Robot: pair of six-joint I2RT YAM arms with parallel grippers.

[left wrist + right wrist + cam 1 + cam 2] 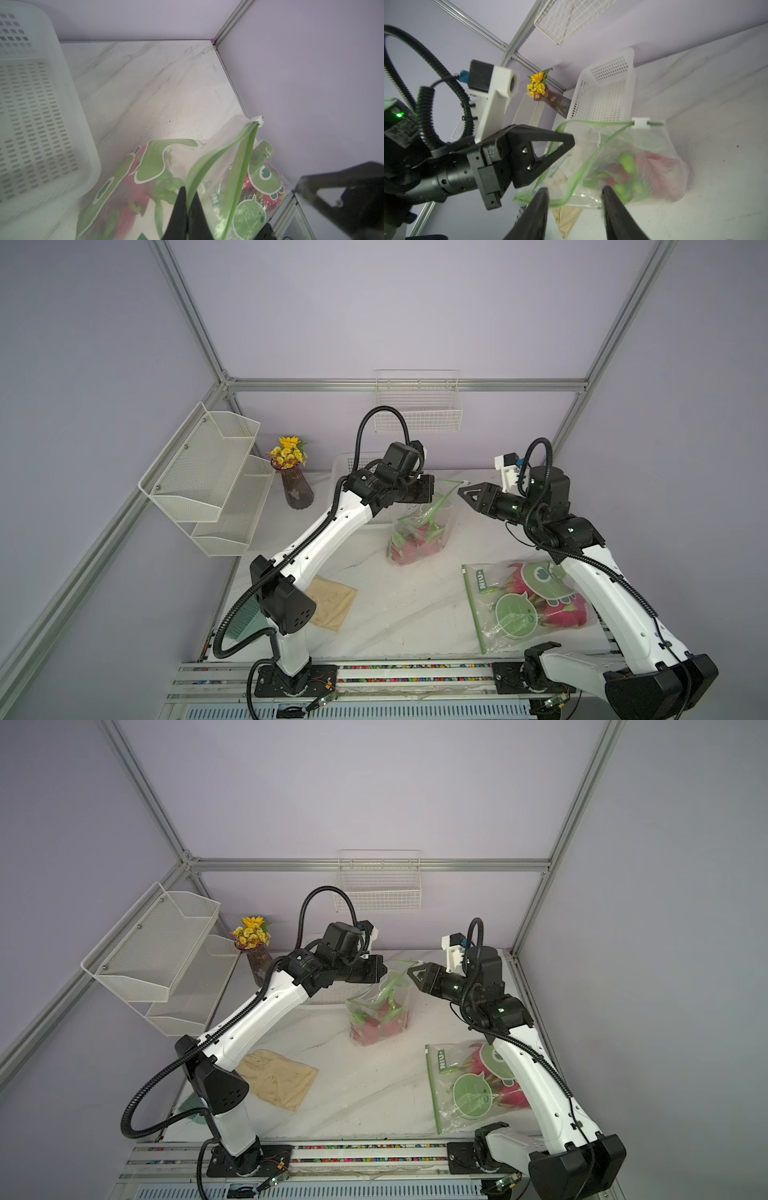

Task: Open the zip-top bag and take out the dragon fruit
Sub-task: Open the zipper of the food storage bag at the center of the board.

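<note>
A clear zip-top bag (pixel 419 526) with green cartoon prints hangs upright over the middle of the table. Its green zip strips are parted, and the white slider (pixel 640 122) sits at the far end. Dragon fruit (pixel 660 172), pink with green scales, lies in its bottom (pixel 374 1029). My left gripper (pixel 188 191) is shut on one green zip strip and holds the bag up. My right gripper (pixel 575 189) is open and holds nothing; in both top views it (pixel 463 491) hovers just beside the slider end. A second printed bag (pixel 511 605) with dragon fruit (pixel 569 610) lies flat at the front right.
A white perforated basket (pixel 608 95) stands behind the hanging bag. A vase of yellow flowers (pixel 295 481) is at the back left beside a mesh shelf (pixel 208 481). A tan cloth (pixel 332 605) lies at the front left. A wire basket (pixel 417 406) hangs on the back wall.
</note>
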